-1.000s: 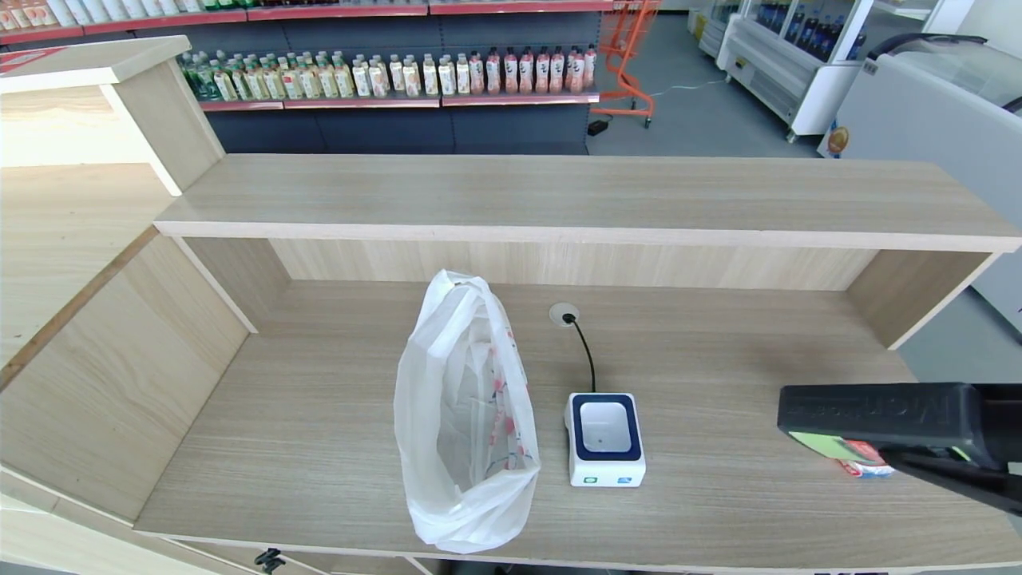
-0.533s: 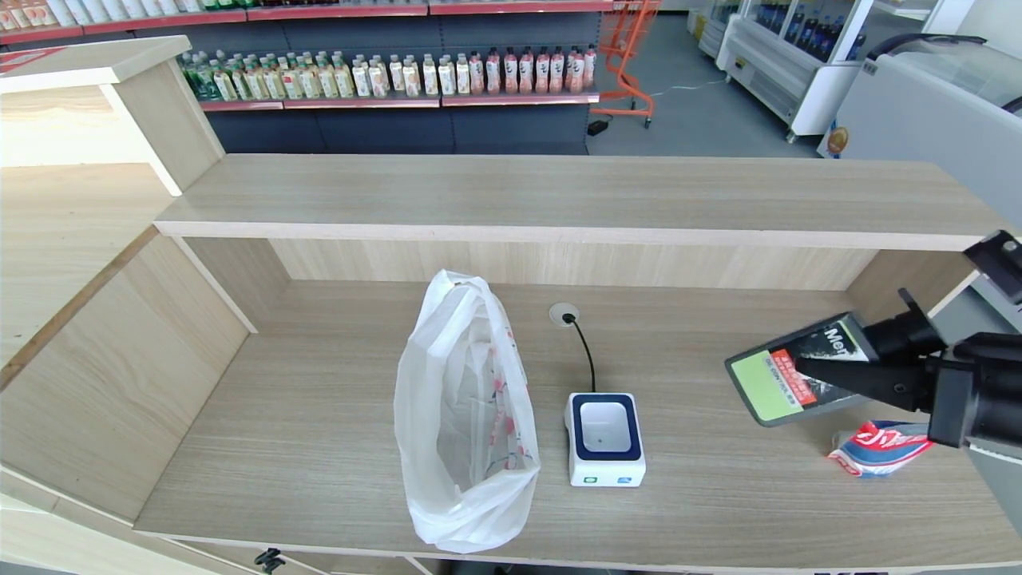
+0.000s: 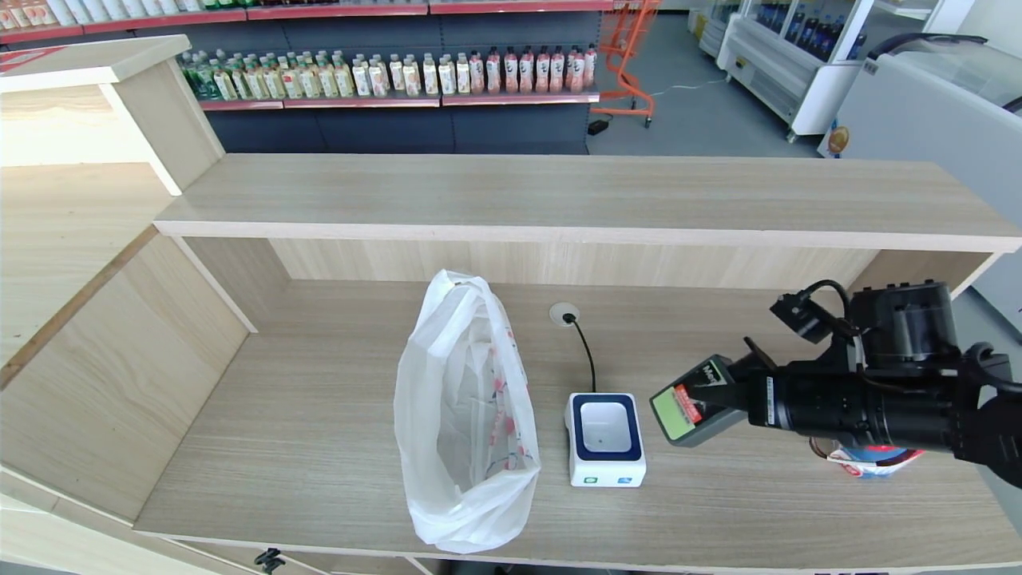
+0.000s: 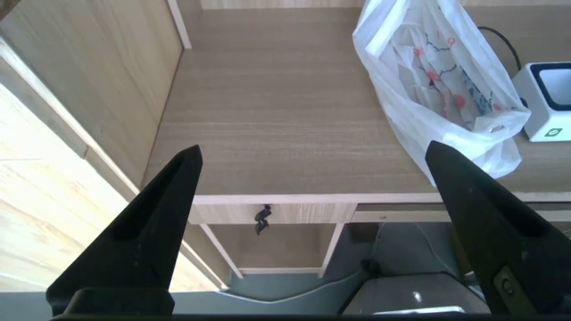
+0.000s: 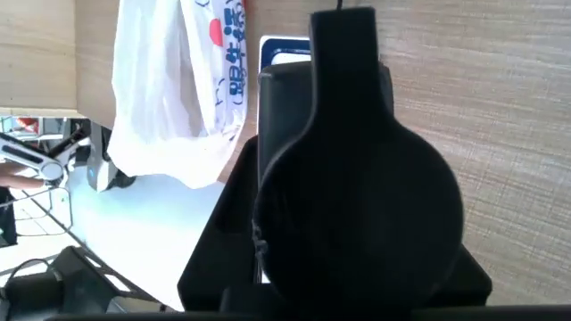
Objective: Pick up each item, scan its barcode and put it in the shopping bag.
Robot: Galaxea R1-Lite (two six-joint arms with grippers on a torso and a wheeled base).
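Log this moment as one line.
right gripper: shut on dark box, right of scanner | left gripper: open | bag: upright, left of scanner | packet: on counter

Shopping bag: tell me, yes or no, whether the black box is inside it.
No, the right gripper holds the black box on the far side of the scanner from the shopping bag.

Wooden counter (image 3: 319,415) with shopping bag (image 3: 467,415), scanner (image 3: 604,438), red-blue packet (image 3: 874,463).

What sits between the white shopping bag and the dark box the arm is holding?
The white barcode scanner stands between shopping bag and box, in the head view.
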